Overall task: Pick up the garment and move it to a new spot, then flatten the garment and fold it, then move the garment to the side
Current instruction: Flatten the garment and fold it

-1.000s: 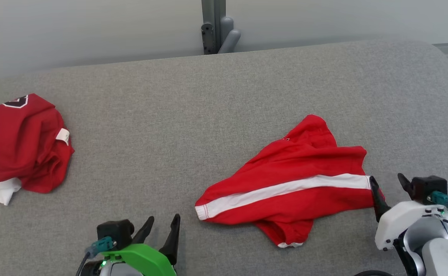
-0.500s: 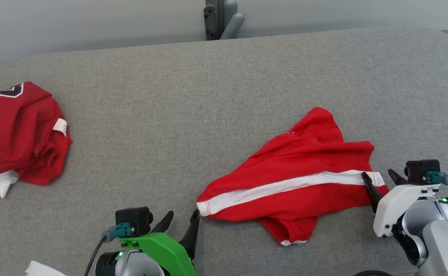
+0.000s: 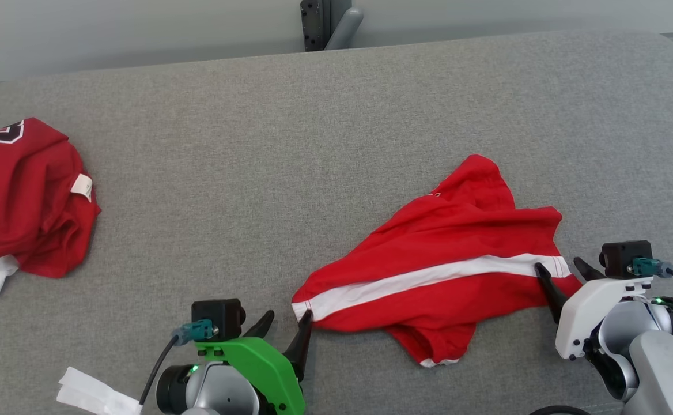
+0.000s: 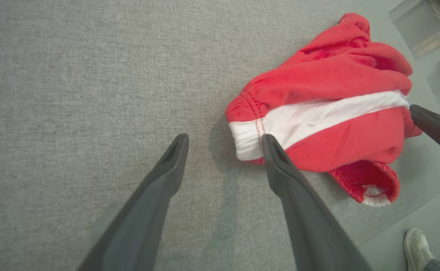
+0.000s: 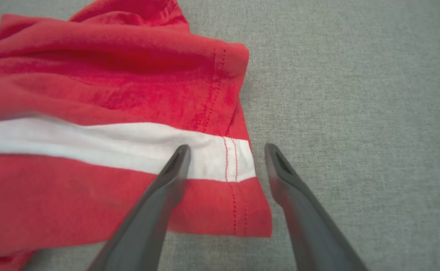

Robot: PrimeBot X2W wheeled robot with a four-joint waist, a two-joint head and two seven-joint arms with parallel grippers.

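Garment: on tabletop, long axis running claw to claw. Left claw: agape, empty, one finger at its end. Right claw: agape, empty, straddling the opposite hem, possibly touching.

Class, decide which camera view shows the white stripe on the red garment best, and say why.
The head view: the white stripe shows along nearly its whole length across the red garment. The left wrist view shows it foreshortened, the near end largest. The right wrist view shows one end at the stitched hem, the rest cut off by the frame.
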